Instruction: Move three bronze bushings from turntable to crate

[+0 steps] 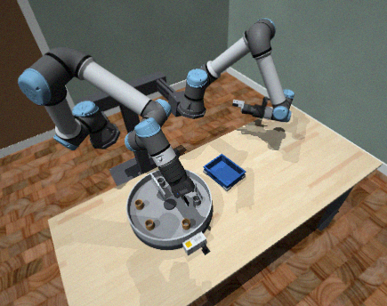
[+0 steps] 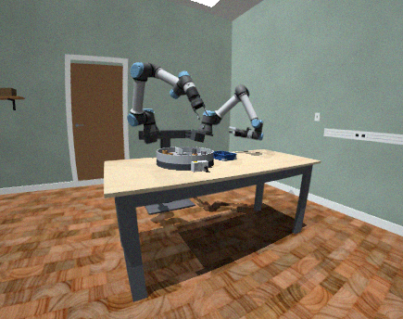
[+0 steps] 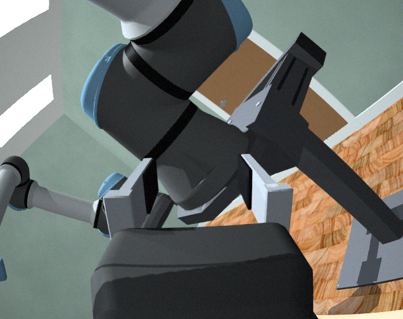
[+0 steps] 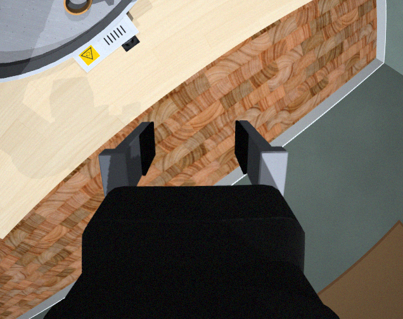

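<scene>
The turntable (image 1: 155, 240) (image 2: 179, 160) (image 4: 30, 39) carries three bronze bushings in the top view: one (image 1: 139, 206) at left, one (image 1: 149, 226) at front left and one (image 1: 186, 225) at front right. A bronze bushing (image 4: 77, 13) is at the top of the right wrist view. Grey bushings (image 1: 161, 181) (image 1: 197, 201) also stand there; the right arm hides part of the disc. The blue crate (image 1: 214, 178) (image 2: 225, 156) sits level and looks empty. My right gripper (image 1: 192, 197) (image 2: 202, 115) (image 4: 194, 137) is open and empty, high above the turntable. My left gripper (image 1: 238, 103) (image 2: 232, 129) (image 3: 197, 173) is open and empty, far from both.
A white bar (image 1: 157, 183) crosses the turntable's back part. A grey box with a yellow label (image 1: 195, 243) (image 2: 200, 166) (image 4: 105, 42) is at its front rim. The left arm is folded at the table's back right. The crate stands close to the turntable's right side in the top view.
</scene>
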### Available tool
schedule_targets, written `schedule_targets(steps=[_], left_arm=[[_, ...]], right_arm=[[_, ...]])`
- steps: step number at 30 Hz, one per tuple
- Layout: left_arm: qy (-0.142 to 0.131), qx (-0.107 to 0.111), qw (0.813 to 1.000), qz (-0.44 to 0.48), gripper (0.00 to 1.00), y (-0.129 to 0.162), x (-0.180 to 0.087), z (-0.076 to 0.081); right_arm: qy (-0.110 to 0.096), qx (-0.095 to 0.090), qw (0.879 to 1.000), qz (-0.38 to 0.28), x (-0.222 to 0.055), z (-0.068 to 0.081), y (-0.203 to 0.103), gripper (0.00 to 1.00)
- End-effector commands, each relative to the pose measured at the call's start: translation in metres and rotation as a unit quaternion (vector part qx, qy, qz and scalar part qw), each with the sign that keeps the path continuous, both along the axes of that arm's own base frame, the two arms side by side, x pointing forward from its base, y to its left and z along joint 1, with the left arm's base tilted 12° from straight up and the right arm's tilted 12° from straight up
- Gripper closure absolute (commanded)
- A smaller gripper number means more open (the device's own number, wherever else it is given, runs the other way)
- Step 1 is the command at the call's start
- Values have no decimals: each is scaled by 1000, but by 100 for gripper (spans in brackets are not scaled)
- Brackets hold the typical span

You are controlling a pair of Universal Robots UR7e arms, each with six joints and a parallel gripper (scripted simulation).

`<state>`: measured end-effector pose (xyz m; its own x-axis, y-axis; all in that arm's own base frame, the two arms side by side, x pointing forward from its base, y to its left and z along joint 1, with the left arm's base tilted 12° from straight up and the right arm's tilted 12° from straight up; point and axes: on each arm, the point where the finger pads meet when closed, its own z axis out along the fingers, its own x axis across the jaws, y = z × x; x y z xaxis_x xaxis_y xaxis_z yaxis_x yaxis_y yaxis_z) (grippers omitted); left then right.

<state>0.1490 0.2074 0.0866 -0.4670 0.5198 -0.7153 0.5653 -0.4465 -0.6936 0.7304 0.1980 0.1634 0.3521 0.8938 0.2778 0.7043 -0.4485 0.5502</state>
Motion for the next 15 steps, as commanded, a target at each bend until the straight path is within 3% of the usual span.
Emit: schedule_targets(steps=[1, 8, 10, 11, 15], left_arm=[[0, 0, 1000, 0, 0, 0, 0, 0], [0, 0, 1000, 0, 0, 0, 0, 0], [0, 0, 1000, 0, 0, 0, 0, 0], [0, 0, 1000, 0, 0, 0, 0, 0], [0, 0, 1000, 0, 0, 0, 0, 0]], right_arm=[[22, -13, 999, -43, -3, 15, -99, 0], [37, -19, 996, -78, -18, 28, -190, 0], [37, -19, 996, -78, -18, 28, -190, 0], [42, -20, 995, -87, -26, 32, -227, 0], [54, -22, 992, -114, -43, 39, -272, 0]])
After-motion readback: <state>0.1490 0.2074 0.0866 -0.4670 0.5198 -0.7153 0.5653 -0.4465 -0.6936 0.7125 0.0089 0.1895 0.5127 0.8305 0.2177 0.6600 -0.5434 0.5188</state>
